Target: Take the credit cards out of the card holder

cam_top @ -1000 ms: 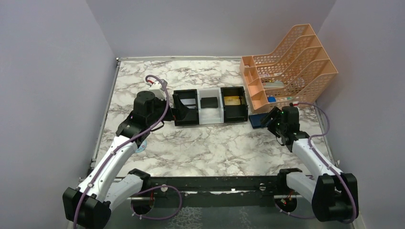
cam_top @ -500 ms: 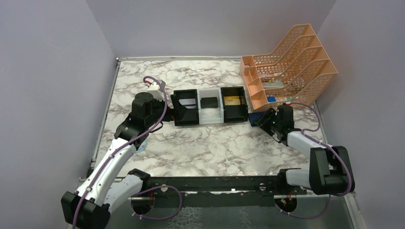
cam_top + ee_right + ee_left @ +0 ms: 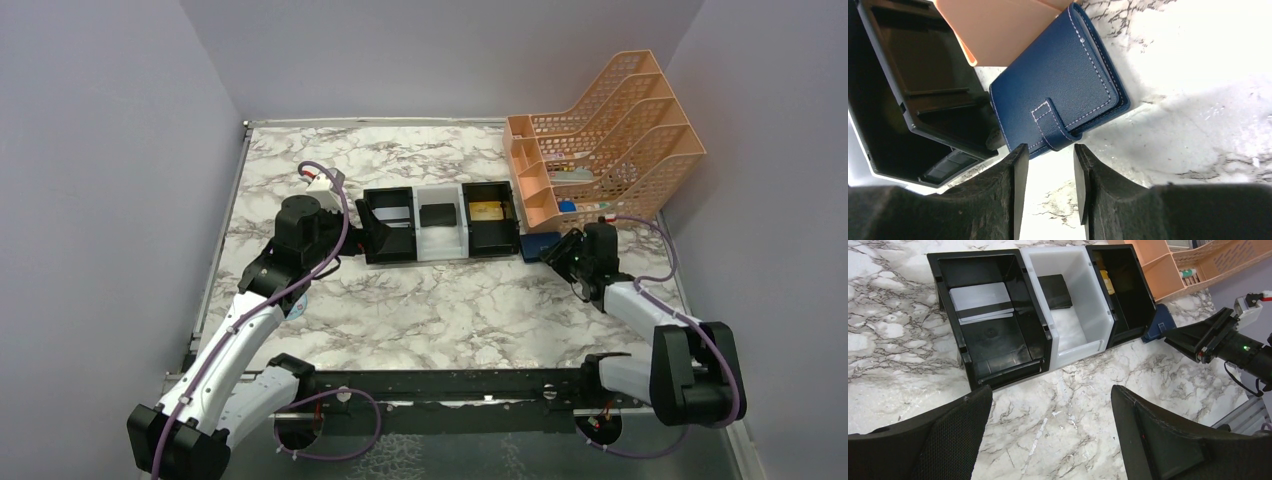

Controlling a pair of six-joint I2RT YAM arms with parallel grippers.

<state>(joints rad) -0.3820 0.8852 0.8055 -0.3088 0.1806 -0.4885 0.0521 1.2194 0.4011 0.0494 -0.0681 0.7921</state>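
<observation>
The card holder is a closed navy wallet lying flat on the table, its tab pointing at my right gripper. That gripper is narrowly open and empty, its tips just short of the tab. The holder also shows in the top view, right of the trays, with the right gripper beside it. A silver-grey card lies in the left black tray, a black card in the white tray, a gold card in the right black tray. My left gripper is wide open and empty in front of the trays.
The black, white and black box trays stand joined in a row at mid-table. A peach mesh file rack stands at the back right, close behind the holder. The right black tray's corner touches the holder's left side.
My right arm has dropped low and reached in toward the card holder's near edge. My left arm has shifted only slightly.
</observation>
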